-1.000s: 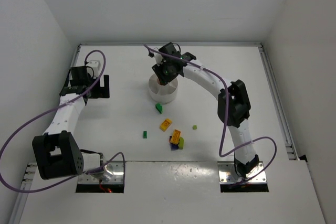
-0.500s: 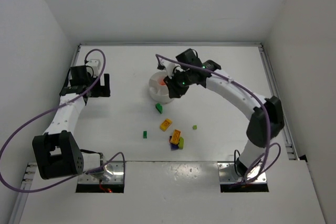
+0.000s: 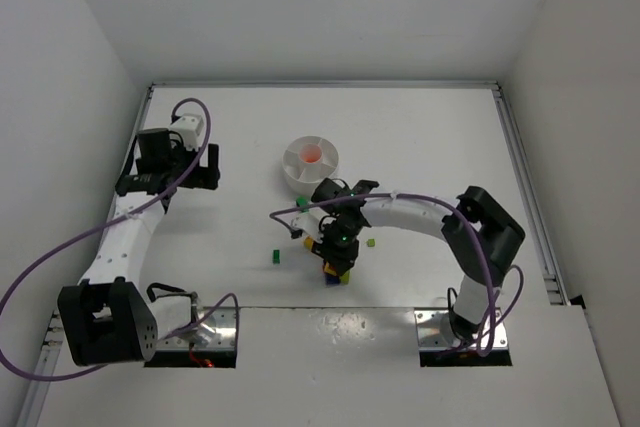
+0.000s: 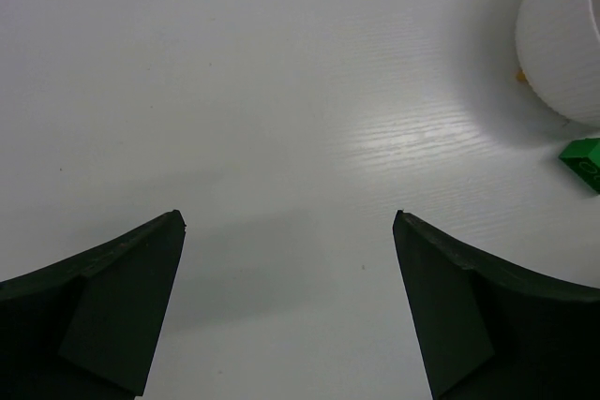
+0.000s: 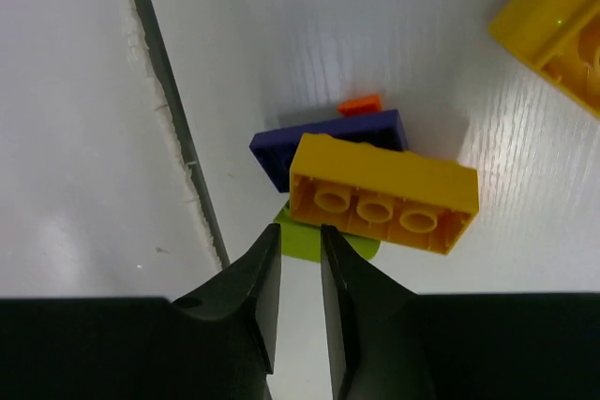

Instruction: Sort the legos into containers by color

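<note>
Over the small pile of bricks, the right gripper [image 5: 300, 259] hangs with its fingers almost together, holding nothing. Just beyond its tips, a yellow brick [image 5: 382, 192] lies on a purple brick [image 5: 281, 152] and a lime piece [image 5: 305, 241]. Far to the left, the left gripper [image 4: 289, 222] is wide open and empty, with the white dish [image 3: 311, 159] and a green brick [image 4: 586, 161] near.

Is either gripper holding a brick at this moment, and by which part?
Nothing is held. The left gripper is open over bare table; the right gripper is nearly shut, empty, beside the yellow-orange plastic brick.

My two arms have white links, black joints and black grippers, with purple cables looping along each.
</note>
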